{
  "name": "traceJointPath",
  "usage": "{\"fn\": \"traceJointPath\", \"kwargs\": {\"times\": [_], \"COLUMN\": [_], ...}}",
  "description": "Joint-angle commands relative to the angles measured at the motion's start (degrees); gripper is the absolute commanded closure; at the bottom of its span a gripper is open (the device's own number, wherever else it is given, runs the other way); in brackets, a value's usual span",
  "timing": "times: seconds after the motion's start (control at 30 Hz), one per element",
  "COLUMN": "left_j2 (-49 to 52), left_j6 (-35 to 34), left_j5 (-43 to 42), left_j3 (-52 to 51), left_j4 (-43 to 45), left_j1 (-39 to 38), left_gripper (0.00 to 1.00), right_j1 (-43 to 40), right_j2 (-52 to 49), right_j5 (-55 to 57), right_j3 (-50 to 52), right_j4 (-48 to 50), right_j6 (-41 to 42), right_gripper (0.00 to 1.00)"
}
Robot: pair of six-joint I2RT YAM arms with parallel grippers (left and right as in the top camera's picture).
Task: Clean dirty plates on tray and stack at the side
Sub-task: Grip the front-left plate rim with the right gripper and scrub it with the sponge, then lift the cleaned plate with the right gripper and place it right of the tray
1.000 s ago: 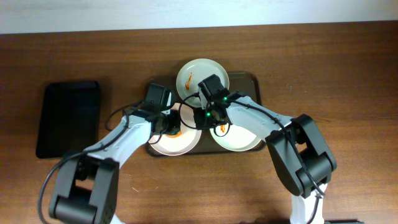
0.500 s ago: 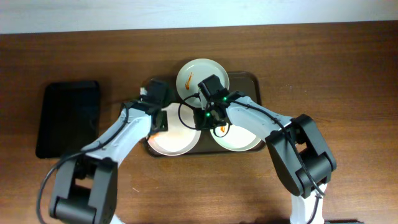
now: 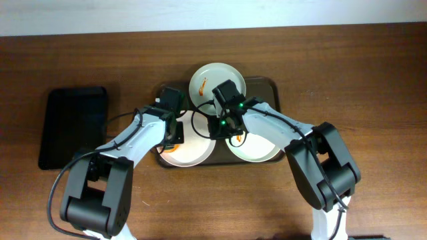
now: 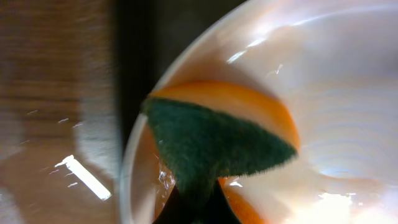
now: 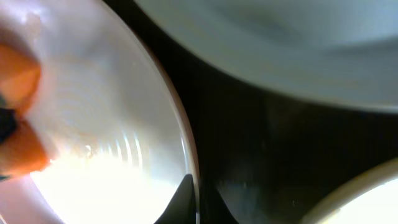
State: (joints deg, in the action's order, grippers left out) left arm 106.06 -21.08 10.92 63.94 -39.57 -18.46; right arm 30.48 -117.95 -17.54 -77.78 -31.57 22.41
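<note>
Dark brown wood-grain table (image 3: 373,80) fills view; pale wall strip (image 3: 200,13) along top edge.

Three plates (image 3: 203,81) lie on the dark brown tray (image 3: 270,87). The left pincer (image 3: 175,133) and right pincer (image 3: 220,127) flank the left plate (image 3: 193,152).

Observed: table (image 3: 373,80) in brown wood grain; tray (image 3: 267,90) plain dark brown. The far plate (image 3: 217,75) is pale grey-green with an orange streak. The left white plate (image 3: 190,152) is glossy white. The right white plate (image 3: 257,150) carries an orange smear. The sponge (image 4: 211,140) has a dark green face on orange. The side tray (image 3: 73,127) is plain black.
</note>
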Motion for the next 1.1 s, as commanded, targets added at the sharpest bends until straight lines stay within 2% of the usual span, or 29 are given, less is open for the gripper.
{"fn": "traceJointPath", "kwargs": {"times": [0.0,0.1,0.13,0.23,0.33,0.43,0.47,0.5,0.53,0.63,0.8,0.87,0.93,1.0,1.07], "left_j2": [-3.8,-14.8,-21.3,-30.6,-31.9,-31.9,-31.9,-31.9,-31.9,-31.9,-31.9,-31.9,-31.9,-31.9,-31.8], "left_j6": [-1.9,-2.9,-2.9,-2.9,-2.6,-0.5,-0.5,-0.5,-0.5,-0.5,-0.5,-0.5,-0.5,-0.5,-0.5], "left_j5": [11.6,13.3,12.4,6.6,1.5,-2.7,-2.8,-2.8,-2.8,-4.1,-4.1,-4.1,-4.1,-4.1,-4.2], "left_j3": [-0.1,1.5,1.5,1.5,1.5,1.5,1.5,1.5,1.5,1.5,1.5,1.5,1.5,1.4,1.3], "left_j4": [-3.4,-5.3,-6.0,-9.1,-11.4,-11.7,-11.7,-11.7,-11.7,-11.7,-11.7,-11.7,-11.7,-11.7,-11.7], "left_j1": [0.8,0.8,0.9,4.4,9.9,11.6,11.6,11.6,11.6,11.6,11.6,11.6,11.6,11.6,11.6], "left_gripper": [1.0,1.0,1.0,1.0,1.0,1.0,1.0,1.0,1.0,1.0,1.0,1.0,1.0,1.0,1.0], "right_j1": [0.3,0.4,0.7,2.5,7.1,13.9,17.0,18.8,21.9,25.4,24.5,20.7,12.0,1.7,-9.7], "right_j2": [0.3,0.4,0.8,2.5,4.0,4.0,4.0,4.0,4.0,4.0,4.0,4.0,4.0,4.0,4.0], "right_j5": [5.0,6.2,6.4,10.8,27.9,53.5,61.1,64.7,73.9,84.4,80.9,66.0,41.5,24.0,12.1], "right_j3": [-5.2,-9.7,-11.2,-16.0,-26.4,-36.6,-38.6,-39.1,-39.1,-39.1,-39.1,-39.1,-39.1,-39.0,-38.4], "right_j4": [-7.4,-13.3,-14.2,-20.3,-29.4,-37.8,-39.1,-39.4,-40.2,-40.8,-41.1,-41.1,-41.1,-42.4,-45.5], "right_j6": [-1.4,-1.4,-2.8,-2.9,-2.9,-3.7,-6.6,-8.2,-8.9,-8.9,-8.4,-1.8,0.6,0.1,-5.4], "right_gripper": [0.96,0.96,0.96,0.96,0.96,0.96,0.96,0.96,0.96,0.96,0.96,0.96,0.96,0.96,0.96]}}
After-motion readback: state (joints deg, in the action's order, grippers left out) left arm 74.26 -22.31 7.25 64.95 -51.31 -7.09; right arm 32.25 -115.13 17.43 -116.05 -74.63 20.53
